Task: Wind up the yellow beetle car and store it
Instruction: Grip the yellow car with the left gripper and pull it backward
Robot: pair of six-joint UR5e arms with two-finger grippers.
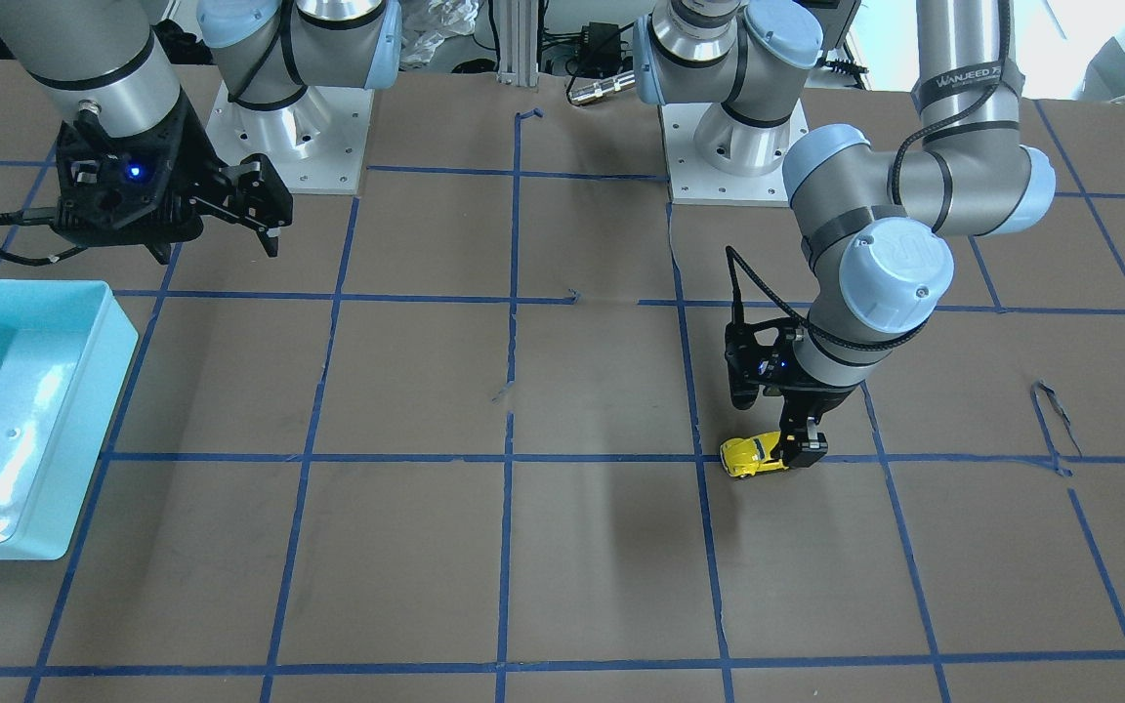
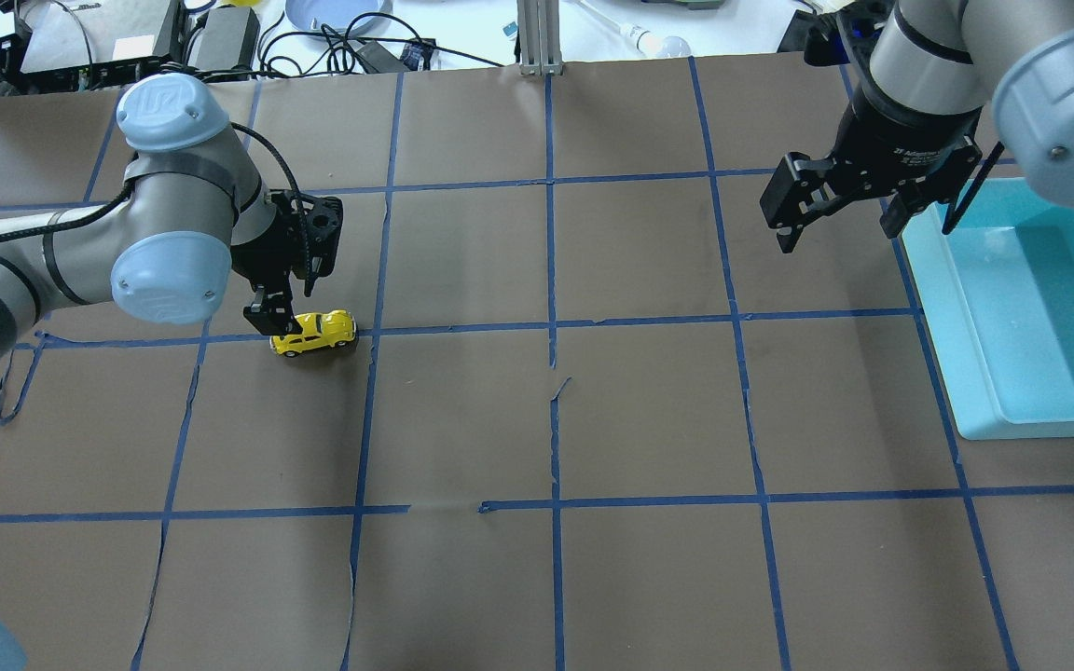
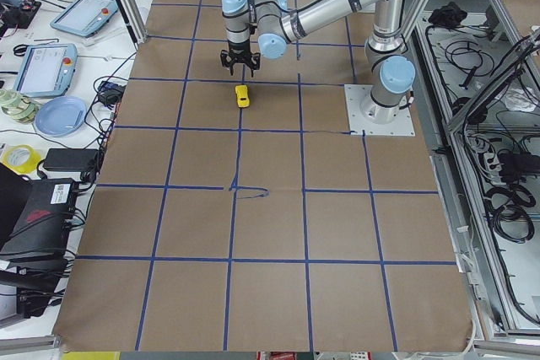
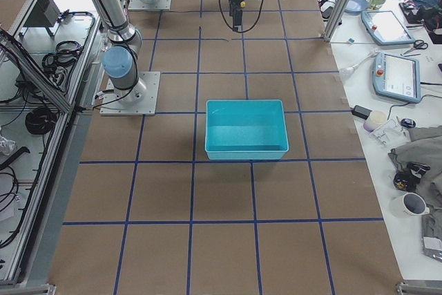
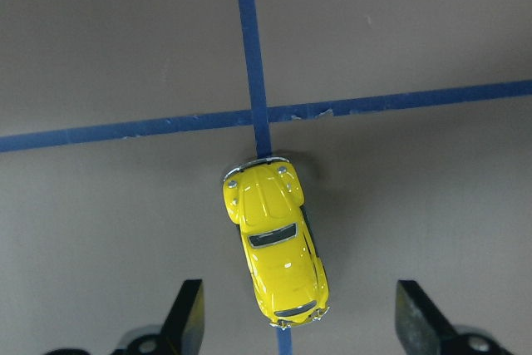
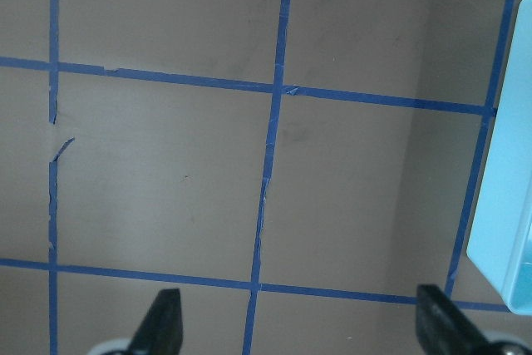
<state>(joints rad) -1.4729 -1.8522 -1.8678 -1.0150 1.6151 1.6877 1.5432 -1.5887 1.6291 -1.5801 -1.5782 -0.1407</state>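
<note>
The yellow beetle car [image 2: 313, 332] stands on its wheels on the brown table, on a blue tape line; it also shows in the front view [image 1: 756, 455] and the left wrist view [image 5: 277, 243]. My left gripper [image 2: 281, 317] hangs low over one end of the car. In the wrist view the left gripper [image 5: 301, 305] is open, with a finger on each side of the car and a gap to both. My right gripper [image 2: 837, 228] is open and empty, raised above the table beside the bin.
A light-blue bin [image 2: 943, 317] stands at the table's right side, seen at the front view's left [image 1: 99, 391]; its inside shows nothing. Blue tape lines grid the brown table cover. Operator gear lies beyond the table's ends.
</note>
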